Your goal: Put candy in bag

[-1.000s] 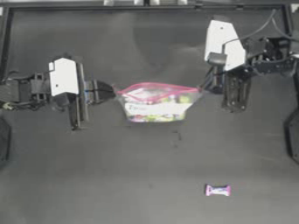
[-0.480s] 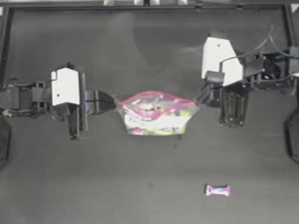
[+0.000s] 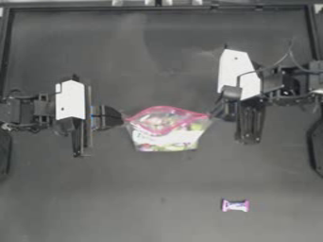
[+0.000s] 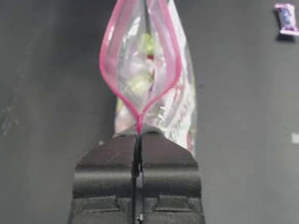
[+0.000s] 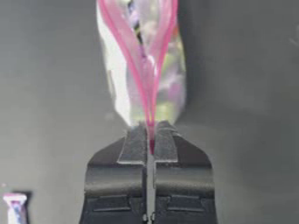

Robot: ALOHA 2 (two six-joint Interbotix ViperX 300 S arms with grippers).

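The desk (image 3: 95, 198) is dark and matte, with a raised rim along its far edge and both sides. A small candy (image 3: 235, 205) lies flat on it toward the near edge, right of the middle, well apart from everything else. The bag (image 3: 165, 130) stands near the middle of the desk; whether its bottom touches the surface I cannot tell.
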